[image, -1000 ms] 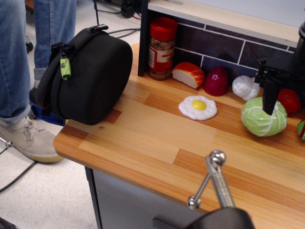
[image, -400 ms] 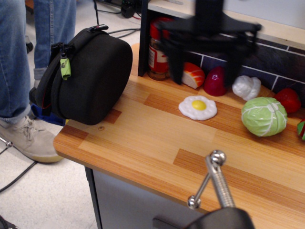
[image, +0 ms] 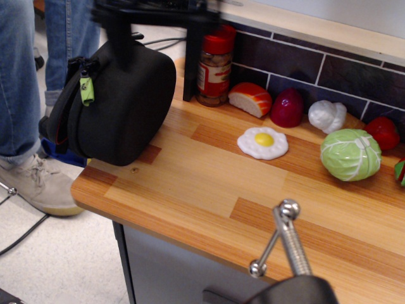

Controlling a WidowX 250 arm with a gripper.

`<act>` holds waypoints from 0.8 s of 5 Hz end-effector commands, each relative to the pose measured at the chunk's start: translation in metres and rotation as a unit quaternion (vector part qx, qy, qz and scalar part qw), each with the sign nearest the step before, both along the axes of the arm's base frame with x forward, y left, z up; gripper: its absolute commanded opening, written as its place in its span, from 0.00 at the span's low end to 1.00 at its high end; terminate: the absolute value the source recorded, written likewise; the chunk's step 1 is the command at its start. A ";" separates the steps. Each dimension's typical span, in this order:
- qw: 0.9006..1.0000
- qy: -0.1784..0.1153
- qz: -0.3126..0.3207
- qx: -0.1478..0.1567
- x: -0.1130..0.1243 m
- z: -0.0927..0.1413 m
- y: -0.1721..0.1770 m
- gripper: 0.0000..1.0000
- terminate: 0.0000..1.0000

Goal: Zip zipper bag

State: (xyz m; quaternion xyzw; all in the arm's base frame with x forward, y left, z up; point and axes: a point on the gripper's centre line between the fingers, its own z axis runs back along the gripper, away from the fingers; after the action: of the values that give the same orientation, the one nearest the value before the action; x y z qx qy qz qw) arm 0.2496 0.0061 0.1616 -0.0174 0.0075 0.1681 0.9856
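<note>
The zipper bag [image: 123, 111] is a large black rounded case standing on its side at the left end of the wooden counter, overhanging the edge. Its lime-green pull tab [image: 87, 90] hangs on the upper left side. A thin line of red lining shows along the left edge, where the zipper is parted. My gripper [image: 158, 54] is motion-blurred at the top of the view, just above the bag's top. Its jaws are spread wide and hold nothing. One finger [image: 119, 44] hangs over the bag's top left.
Toy foods line the back wall: a red-lidded jar [image: 214, 63], bread slice [image: 250, 99], red egg-shaped piece [image: 287, 107], white garlic [image: 326, 116], cabbage [image: 350, 154], and a fried egg [image: 262, 142]. A person's legs [image: 25, 82] stand left of the counter. A metal handle [image: 285, 244] is at the front.
My gripper has swept from the far right, over the cabbage, leftward across the back of the counter to above the bag. The bag and toy foods have not moved.
</note>
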 end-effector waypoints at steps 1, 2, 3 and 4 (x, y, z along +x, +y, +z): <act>0.999 -0.020 -0.020 0.021 0.000 0.001 0.056 1.00 0.00; 0.998 -0.031 -0.032 0.038 -0.004 -0.022 0.062 1.00 0.00; 0.998 -0.042 -0.037 0.038 -0.006 -0.034 0.060 1.00 0.00; 0.997 -0.048 -0.040 0.047 -0.009 -0.045 0.057 1.00 0.00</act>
State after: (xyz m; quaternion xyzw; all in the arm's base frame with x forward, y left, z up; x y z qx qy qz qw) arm 0.2386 0.0637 0.1004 0.0183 -0.0227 0.1259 0.9916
